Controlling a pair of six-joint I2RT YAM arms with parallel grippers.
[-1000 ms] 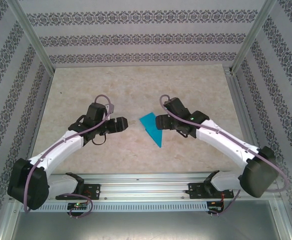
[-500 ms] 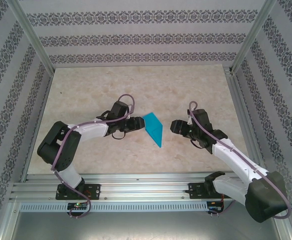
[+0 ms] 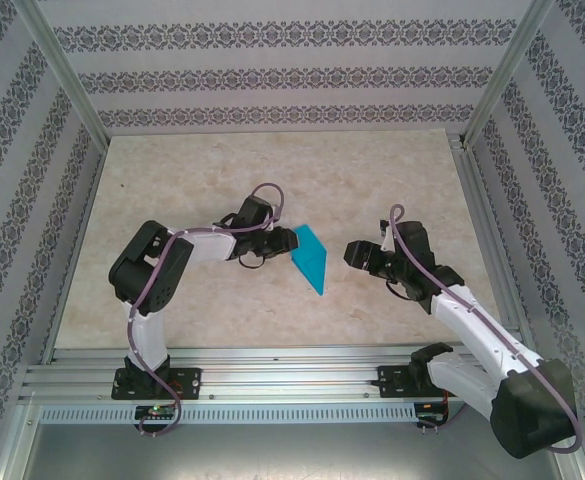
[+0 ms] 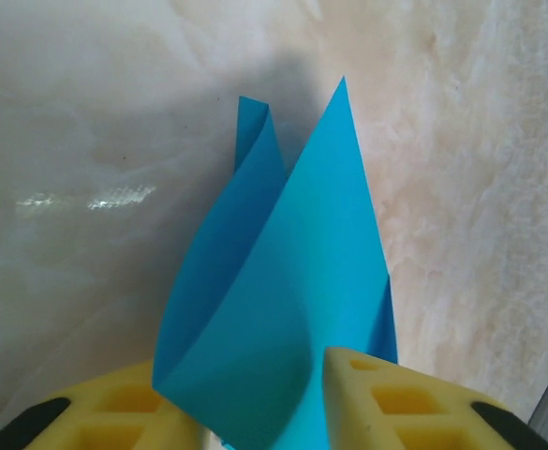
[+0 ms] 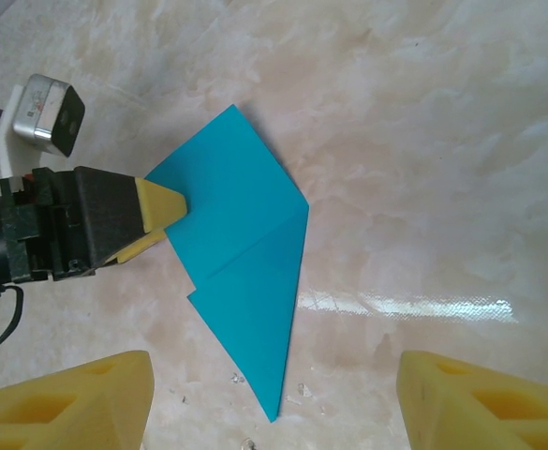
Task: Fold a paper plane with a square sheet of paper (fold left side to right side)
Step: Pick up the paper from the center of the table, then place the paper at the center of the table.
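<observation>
You have one folded blue sheet of paper (image 3: 309, 256) lying on one table (image 3: 272, 170). You have two grippers, the left gripper (image 3: 280, 243) and the right gripper (image 3: 352, 252), each carrying two yellow pads (image 5: 77, 403).

The top external camera sits high behind the black arm bases (image 3: 157, 382), looking down and forward over the whole pale marbled worktop (image 3: 172, 180). The left wrist camera looks low along it, very near the folded cyan-blue sheet of paper (image 4: 283, 309). The right wrist camera views that sheet from farther off. All three share it.
</observation>
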